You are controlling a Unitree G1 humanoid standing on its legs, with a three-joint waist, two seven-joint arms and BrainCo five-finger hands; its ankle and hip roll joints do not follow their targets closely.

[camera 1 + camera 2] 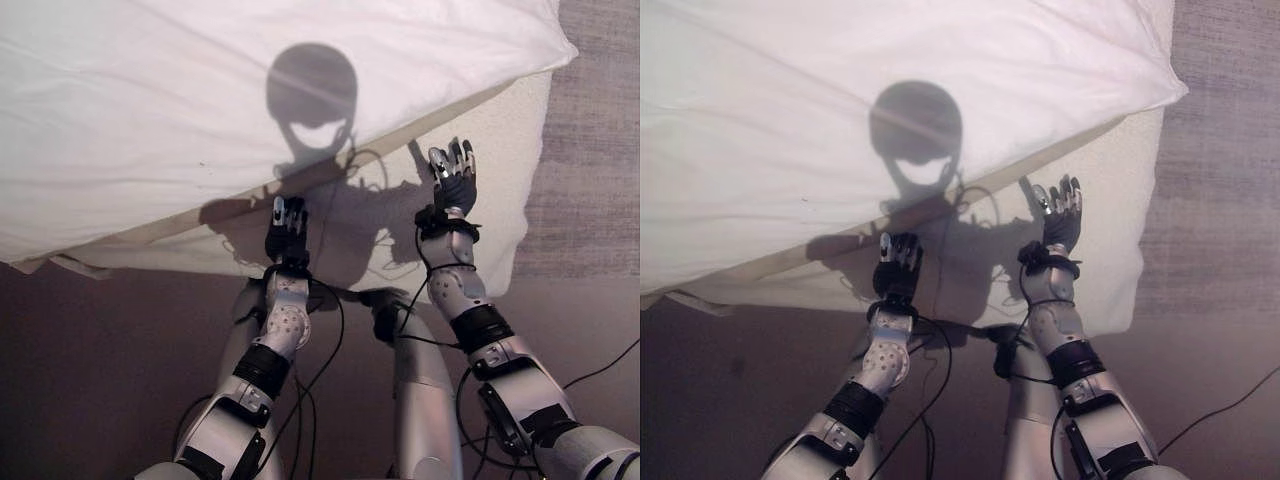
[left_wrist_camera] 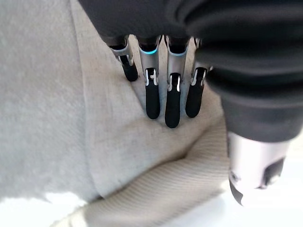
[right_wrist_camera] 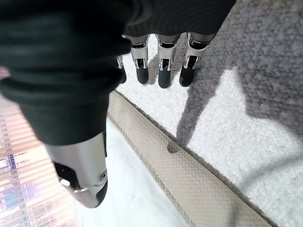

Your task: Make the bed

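Two hands reach out over the near edge of the bed, and neither has hold of anything. Nearest, the left hand [image 1: 287, 228] rests at the edge of the cream sheet [image 1: 400, 230], its fingers [image 2: 172, 101] straight and close together, tips down on the fabric just beside a ribbed fold [image 2: 165, 189] of cloth. A little further on, the right hand [image 1: 455, 180] lies over the same sheet, fingers [image 3: 164, 71] straight and slightly spread, tips on or just above the nubbly cloth near a woven tan band [image 3: 189, 175]. Beyond both hands the white duvet [image 1: 200, 110] covers most of the bed, its edge running slantwise and leaving the near corner of the sheet bare.

By my reading, the step in hand is getting ready to take the duvet's edge. Next, the hands need to reach forward to that edge, curl round it, and draw it down squarely over the bare corner.
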